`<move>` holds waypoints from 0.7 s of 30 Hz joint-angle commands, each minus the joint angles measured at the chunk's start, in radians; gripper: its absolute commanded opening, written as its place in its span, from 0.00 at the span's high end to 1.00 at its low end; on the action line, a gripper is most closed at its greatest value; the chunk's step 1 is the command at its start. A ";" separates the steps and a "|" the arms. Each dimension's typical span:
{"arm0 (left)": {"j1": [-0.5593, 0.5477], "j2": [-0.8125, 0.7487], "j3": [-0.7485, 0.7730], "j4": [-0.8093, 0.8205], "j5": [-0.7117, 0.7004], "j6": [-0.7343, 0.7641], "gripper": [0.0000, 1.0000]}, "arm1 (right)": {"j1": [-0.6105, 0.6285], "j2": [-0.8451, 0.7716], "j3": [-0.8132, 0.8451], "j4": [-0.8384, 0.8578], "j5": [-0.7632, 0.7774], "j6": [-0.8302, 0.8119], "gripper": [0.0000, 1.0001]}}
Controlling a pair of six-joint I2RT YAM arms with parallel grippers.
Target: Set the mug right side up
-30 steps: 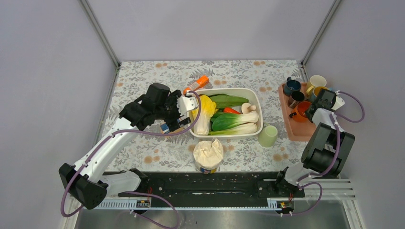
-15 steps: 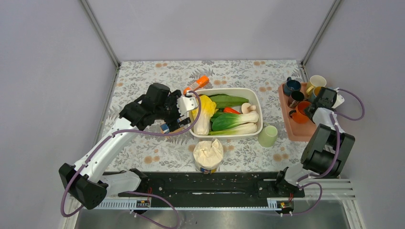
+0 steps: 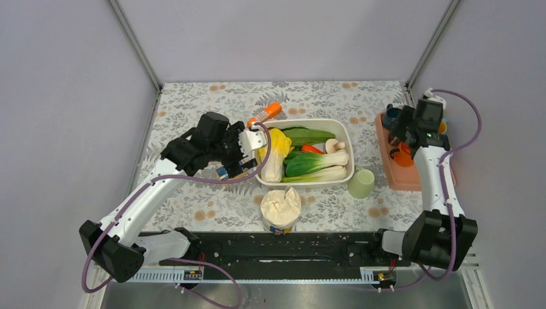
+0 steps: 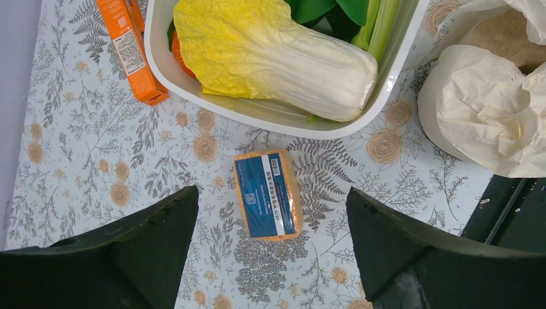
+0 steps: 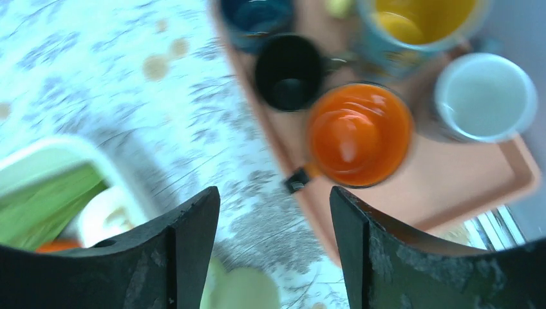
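The orange mug (image 5: 358, 134) stands mouth up on the pink tray (image 5: 451, 187), its dark handle (image 5: 296, 179) pointing toward the table. In the top view much of the orange mug (image 3: 404, 154) shows beside the arm. My right gripper (image 5: 273, 196) hovers above the tray's left side, open, with nothing between its fingers; it is apart from the mug. From above, the right gripper (image 3: 404, 131) is over the tray. My left gripper (image 4: 272, 193) hangs open over a blue-labelled sponge (image 4: 267, 193) left of the white tub.
Black (image 5: 288, 72), blue (image 5: 254, 16), yellow (image 5: 418, 19) and white (image 5: 484, 96) mugs share the tray. A pale green cup (image 3: 360, 183) sits on the table by the white vegetable tub (image 3: 349, 147). A paper-covered bowl (image 3: 281, 209) and an orange box (image 3: 265, 113) lie nearby.
The right gripper has opened from shut and let go at the orange mug. The right arm has stretched up and moved toward the tray's far end. The left arm has not moved.
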 commanded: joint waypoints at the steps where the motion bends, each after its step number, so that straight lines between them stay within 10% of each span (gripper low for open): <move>1: 0.006 -0.009 0.010 0.038 0.030 0.006 0.12 | 0.196 0.051 0.211 -0.295 -0.088 -0.104 0.29; 21: 0.005 -0.028 -0.010 0.041 0.035 0.010 0.11 | 0.338 0.462 0.324 -0.580 -0.194 -0.125 0.40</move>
